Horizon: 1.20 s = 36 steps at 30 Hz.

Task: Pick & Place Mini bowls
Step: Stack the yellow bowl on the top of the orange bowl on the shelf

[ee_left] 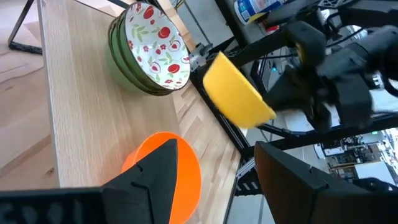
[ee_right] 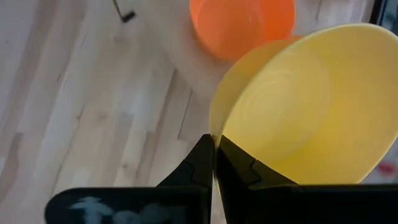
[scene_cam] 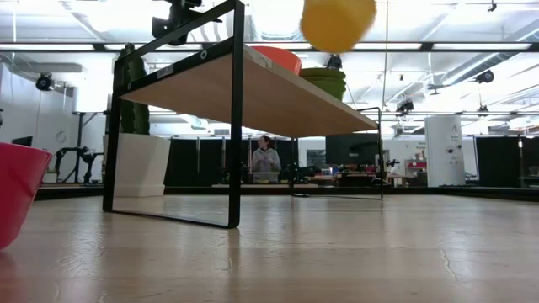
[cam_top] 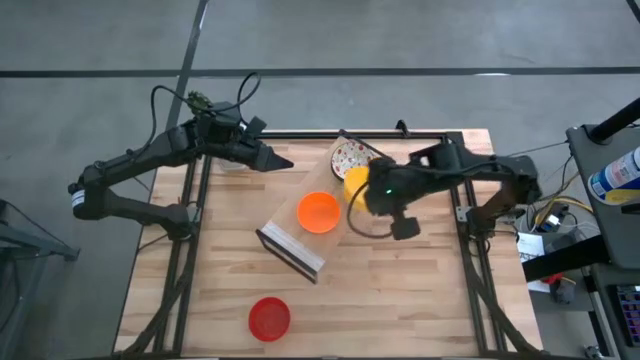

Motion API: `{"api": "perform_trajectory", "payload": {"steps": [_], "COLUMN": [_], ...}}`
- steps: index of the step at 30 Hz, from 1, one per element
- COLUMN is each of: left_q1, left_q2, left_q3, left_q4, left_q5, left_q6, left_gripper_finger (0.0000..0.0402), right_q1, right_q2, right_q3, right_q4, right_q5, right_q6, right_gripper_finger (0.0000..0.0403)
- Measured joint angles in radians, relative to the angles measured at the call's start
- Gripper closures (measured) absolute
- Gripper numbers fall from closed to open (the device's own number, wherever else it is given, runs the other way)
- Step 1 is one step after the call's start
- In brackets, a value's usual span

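The right gripper (ee_right: 213, 163) is pinching the rim of the yellow bowl (ee_right: 305, 106) with its fingers pressed together, holding it in the air above the shelf (cam_top: 290, 240), between the orange bowl (cam_top: 319, 212) and the stack of patterned bowls (cam_top: 350, 157). In the high view the right arm is covering only part of the yellow bowl. In the low view the bowl is hanging above the shelf's top board, cut off by the picture's upper edge, with the gripper out of sight.

The orange bowl is sitting on the shelf, half hidden behind the left gripper's fingers (ee_left: 155, 180) in the left wrist view. The stack is sitting on the shelf's far end; how many bowls are making it up is hard to tell.

The left gripper (cam_top: 283, 162) is hovering with fingers partly open and empty beside the shelf's far end.

The red bowl (cam_top: 269, 318) is resting on the table (cam_top: 420, 300), well apart from the shelf on its near side, cropped in the low view.
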Motion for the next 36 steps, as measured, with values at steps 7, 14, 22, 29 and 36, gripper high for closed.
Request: {"api": "perform_trajectory", "payload": {"steps": [7, 14, 22, 29, 36], "left_q1": [0.0, 0.0, 0.0, 0.0, 0.0], "left_q2": [0.0, 0.0, 0.0, 0.0, 0.0], "left_q3": [0.0, 0.0, 0.0, 0.0, 0.0], "left_q4": [-0.018, -0.079, -0.155, -0.154, -0.153], "left_q5": [0.0, -0.016, -0.019, -0.018, -0.017], "left_q6": [0.012, 0.027, 0.055, 0.055, 0.06], "left_gripper_finger": [0.0197, 0.0197, 0.0197, 0.0197, 0.0197], "right_q1": [0.007, 0.006, 0.008, 0.017, 0.052], "right_q2": [0.19, 0.344, 0.445, 0.464, 0.464], "right_q3": [0.225, 0.37, 0.417, 0.418, 0.419], "right_q4": [-0.04, -0.084, -0.1, -0.096, -0.06], "right_q5": [0.03, 0.052, 0.109, 0.111, 0.142], "right_q6": [-0.134, -0.232, -0.334, -0.366, -0.416], "right_gripper_finger": [0.0394, 0.0394, 0.0394, 0.0394, 0.0394]}}
